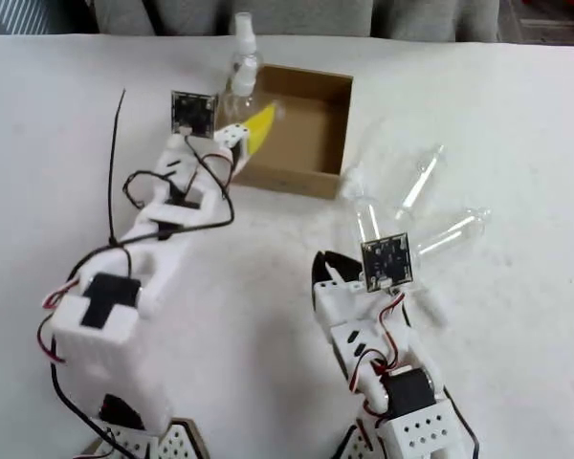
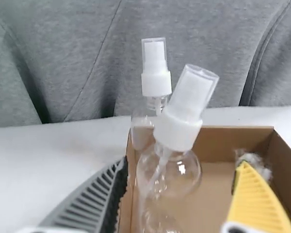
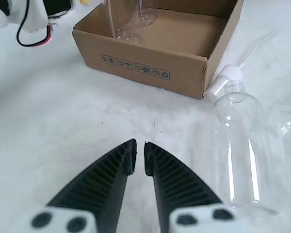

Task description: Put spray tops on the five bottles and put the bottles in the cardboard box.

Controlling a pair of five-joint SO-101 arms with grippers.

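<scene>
Two capped bottles [image 2: 184, 111] are standing in the box [image 1: 287, 177], left gripper [image 2: 182, 167] spread loosely around one; right gripper [image 3: 139, 158], clenched empty, is hovering beside loose bottles [image 3: 242, 141].

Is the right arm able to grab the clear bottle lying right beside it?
Probably yes. The right tool is shut, but the lying bottle is close beside it on the white table, with nothing between them.
</scene>
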